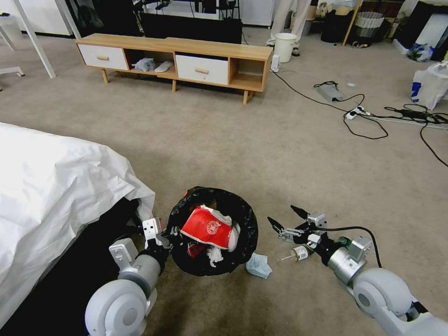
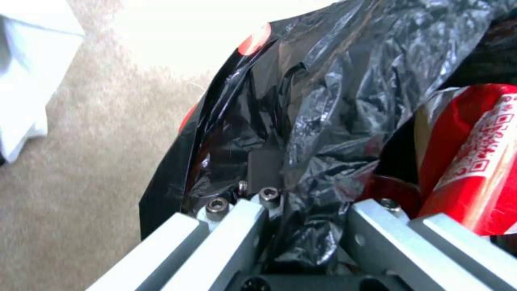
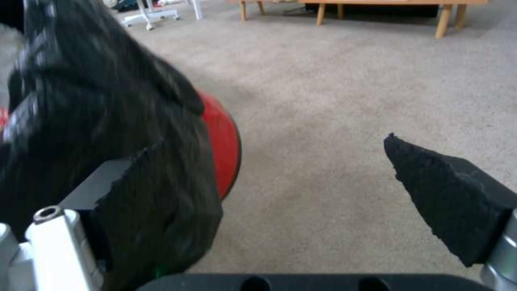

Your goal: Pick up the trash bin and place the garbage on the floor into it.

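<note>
Litter — a bluish tissue (image 1: 258, 265) and a bottle (image 1: 294, 254) — lies on the floor (image 1: 261, 140) at lower centre beside the trash bin (image 1: 212, 231), whose rim the left gripper (image 1: 164, 234) pinches; the right gripper (image 1: 288, 220) hovers spread — tissue soft, bottle slick, best taken mid-body.

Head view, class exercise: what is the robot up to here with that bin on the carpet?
The left gripper is clamped on the rim of the trash bin, pinching its black liner. The bin already holds a red wrapper and white tissues. The right gripper hangs open just to the bin's right, above a green-capped bottle lying on the carpet. A bluish tissue lies on the floor beside the bin.
</note>
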